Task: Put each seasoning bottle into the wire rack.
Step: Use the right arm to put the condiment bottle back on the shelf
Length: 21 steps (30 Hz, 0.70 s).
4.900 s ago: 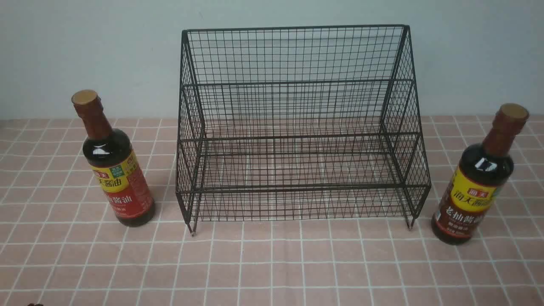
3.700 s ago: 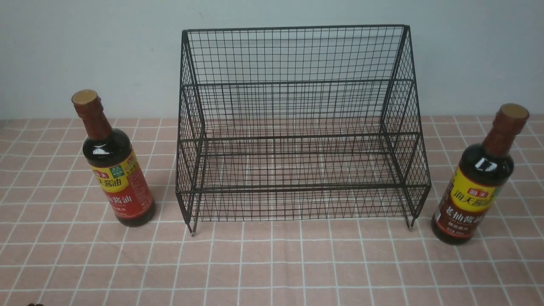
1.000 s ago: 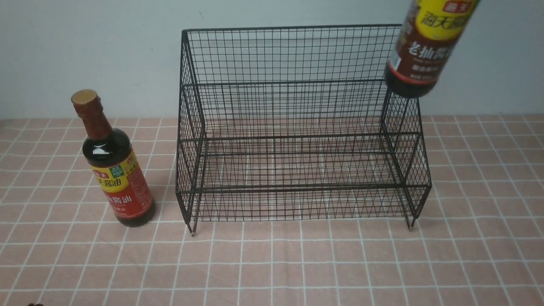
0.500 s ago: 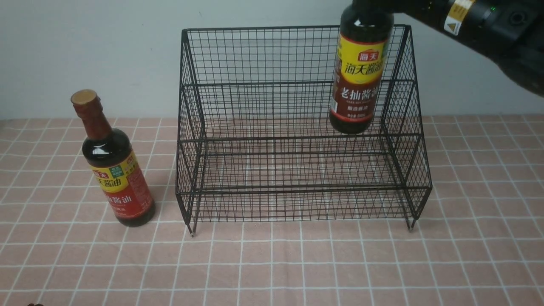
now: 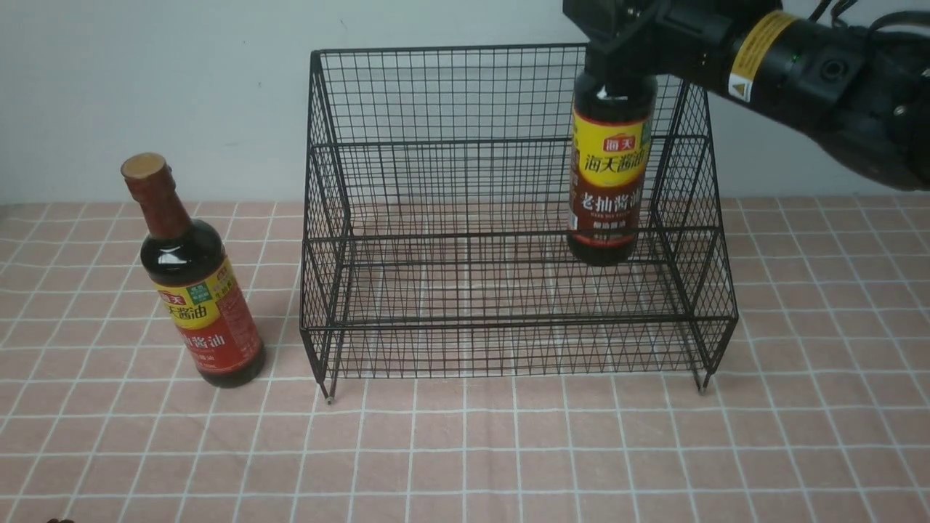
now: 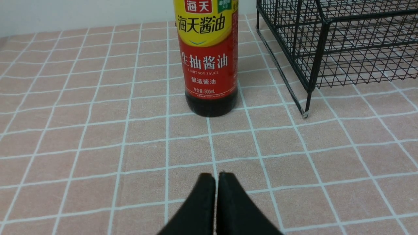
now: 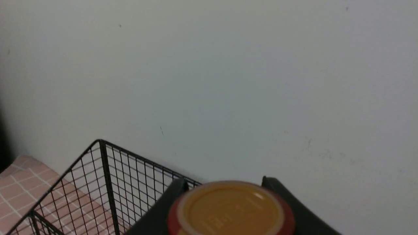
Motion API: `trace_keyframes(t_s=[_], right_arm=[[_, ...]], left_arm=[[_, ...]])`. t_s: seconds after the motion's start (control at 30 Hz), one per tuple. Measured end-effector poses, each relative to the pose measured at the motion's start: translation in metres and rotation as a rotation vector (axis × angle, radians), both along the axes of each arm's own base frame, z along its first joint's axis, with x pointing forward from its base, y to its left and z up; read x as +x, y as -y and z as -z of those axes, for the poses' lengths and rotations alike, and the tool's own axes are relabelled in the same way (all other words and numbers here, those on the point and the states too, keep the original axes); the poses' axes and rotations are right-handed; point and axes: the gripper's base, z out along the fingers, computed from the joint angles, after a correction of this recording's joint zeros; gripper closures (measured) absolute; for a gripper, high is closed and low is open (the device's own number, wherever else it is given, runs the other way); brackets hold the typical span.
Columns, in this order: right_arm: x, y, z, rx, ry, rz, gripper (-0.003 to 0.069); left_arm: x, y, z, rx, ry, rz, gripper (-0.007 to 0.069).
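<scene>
The black wire rack (image 5: 508,145) stands in the middle of the tiled cloth. My right gripper (image 5: 614,54) is shut on the neck of the yellow-and-brown label bottle (image 5: 609,181) and holds it upright over the rack's right part, its base a little above the bottom shelf. In the right wrist view the tan cap (image 7: 230,209) sits between the two fingers. The yellow-and-red label bottle (image 5: 200,290) stands upright left of the rack. In the left wrist view my left gripper (image 6: 216,178) is shut and empty, low over the cloth, short of that bottle (image 6: 207,58).
A pale wall (image 5: 145,87) runs close behind the rack. The rack's front left leg (image 6: 306,112) stands just right of the red-label bottle. The pink tiled cloth (image 5: 465,450) lies in front of the rack.
My right gripper took the brown-label bottle from the table right of the rack, lifted it, carried it left over the rack and is lowering it. The left bottle has not moved.
</scene>
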Motion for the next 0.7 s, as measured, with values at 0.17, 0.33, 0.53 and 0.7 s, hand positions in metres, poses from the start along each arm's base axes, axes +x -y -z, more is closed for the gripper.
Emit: trace_keyframes(t_s=[0.17, 0.33, 0.53, 0.7], right_arm=[[-0.006, 0.003, 0.037, -0.042, -0.103, 0.014, 0.0391], [-0.01, 0.004, 0.047, -0.05, -0.108, 0.015, 0.0391], [-0.014, 0.005, 0.045, -0.061, -0.089, 0.014, 0.0382], [-0.027, 0.012, 0.013, -0.016, -0.038, 0.048, 0.0277]], left_arm=[[0.0, 0.0, 0.0, 0.0, 0.0, 0.0, 0.0631], [0.0, 0.0, 0.0, 0.0, 0.0, 0.0, 0.0631], [0.0, 0.0, 0.0, 0.0, 0.0, 0.0, 0.0631], [0.0, 0.0, 0.0, 0.0, 0.0, 0.0, 0.0631]])
